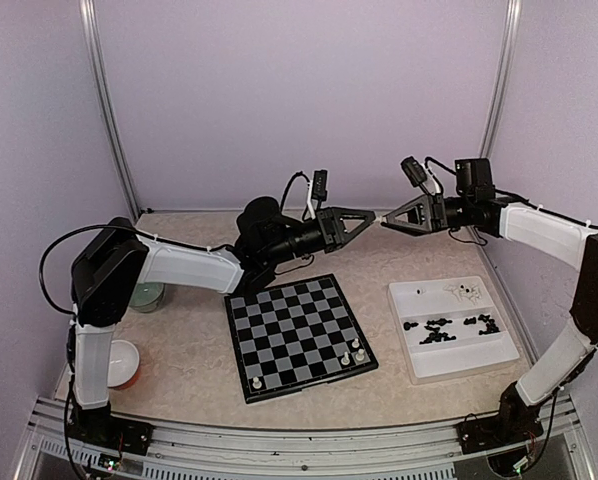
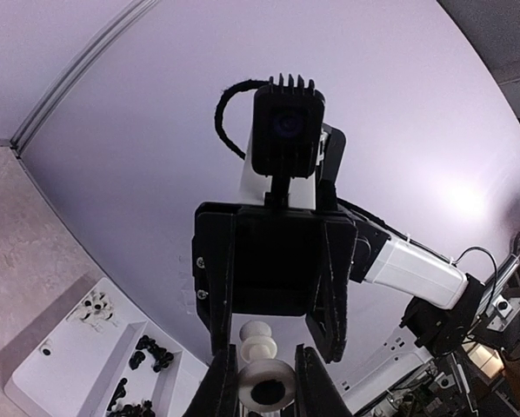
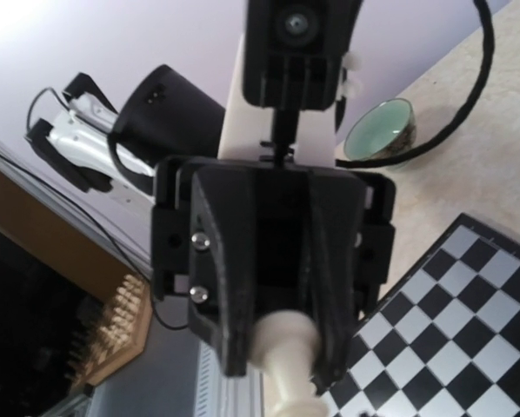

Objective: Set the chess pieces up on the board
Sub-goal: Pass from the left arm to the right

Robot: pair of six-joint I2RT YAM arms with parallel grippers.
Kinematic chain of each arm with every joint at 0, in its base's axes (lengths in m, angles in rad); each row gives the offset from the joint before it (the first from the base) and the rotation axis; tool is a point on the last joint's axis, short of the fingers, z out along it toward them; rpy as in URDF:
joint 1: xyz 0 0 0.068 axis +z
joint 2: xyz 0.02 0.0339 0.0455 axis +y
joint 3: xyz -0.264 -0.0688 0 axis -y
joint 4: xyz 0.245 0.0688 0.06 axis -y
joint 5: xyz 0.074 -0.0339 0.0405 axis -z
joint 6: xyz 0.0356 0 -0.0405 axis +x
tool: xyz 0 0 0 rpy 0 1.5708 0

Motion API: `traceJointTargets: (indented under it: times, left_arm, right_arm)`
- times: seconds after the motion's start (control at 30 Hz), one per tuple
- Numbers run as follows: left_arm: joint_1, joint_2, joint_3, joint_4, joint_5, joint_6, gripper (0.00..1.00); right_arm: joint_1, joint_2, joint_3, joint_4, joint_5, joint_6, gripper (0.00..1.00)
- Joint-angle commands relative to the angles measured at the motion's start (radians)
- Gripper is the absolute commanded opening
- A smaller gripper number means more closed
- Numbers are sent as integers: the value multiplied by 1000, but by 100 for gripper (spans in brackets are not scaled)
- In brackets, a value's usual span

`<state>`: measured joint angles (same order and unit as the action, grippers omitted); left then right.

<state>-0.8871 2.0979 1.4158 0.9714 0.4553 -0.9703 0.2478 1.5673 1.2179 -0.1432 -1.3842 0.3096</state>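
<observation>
My two grippers meet tip to tip in mid-air above the far edge of the board (image 1: 299,335). My left gripper (image 1: 372,216) is shut on the base of a cream-white pawn (image 2: 264,369), which also shows in the right wrist view (image 3: 288,347). My right gripper (image 1: 387,219) faces it with its jaws open on either side of the pawn's head, not touching it. Three white pieces (image 1: 351,352) stand near the board's front right corner and one white piece (image 1: 256,382) at the front left. More chess pieces lie in the white tray (image 1: 459,365): black pieces (image 1: 439,328) and white pieces (image 1: 464,292).
A green cup (image 1: 147,296) stands left of the board and a white bowl (image 1: 124,362) sits near the left arm's base. The tray lies right of the board. A wooden chess set (image 3: 112,330) sits off the table, beyond the rail.
</observation>
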Motion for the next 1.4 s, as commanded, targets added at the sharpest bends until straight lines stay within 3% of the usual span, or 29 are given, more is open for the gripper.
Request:
traceJointTargets:
  times: [0.0,0.27,0.63,0.93,1.13,1.2,1.27,1.37]
  left_arm:
    - [-7,20,39,29,1,-10,14]
    - [-7,31,51,9,6,-10,14]
    - [-7,42,66,-6,18,-13,14]
    - [-7,41,64,-10,23,-17,13]
    - [-7,36,55,-16,22,-17,14]
    - [-7,33,52,-30,21,-13,18]
    - [-7,22,54,-90,4,16,33]
    - [-11,-30,45,-236,-44,132,46]
  right_arm:
    - [10,-5,-27,91,-41,67,43]
    - [10,9,-31,118,-37,88,27]
    - [10,26,-16,104,-16,74,18]
    - [3,28,1,64,3,40,17]
    - [-2,32,43,-36,46,-59,8]
    - [-2,30,64,-92,73,-110,6]
    - [-2,26,87,-148,111,-165,4]
    - [-2,11,128,-276,188,-277,4]
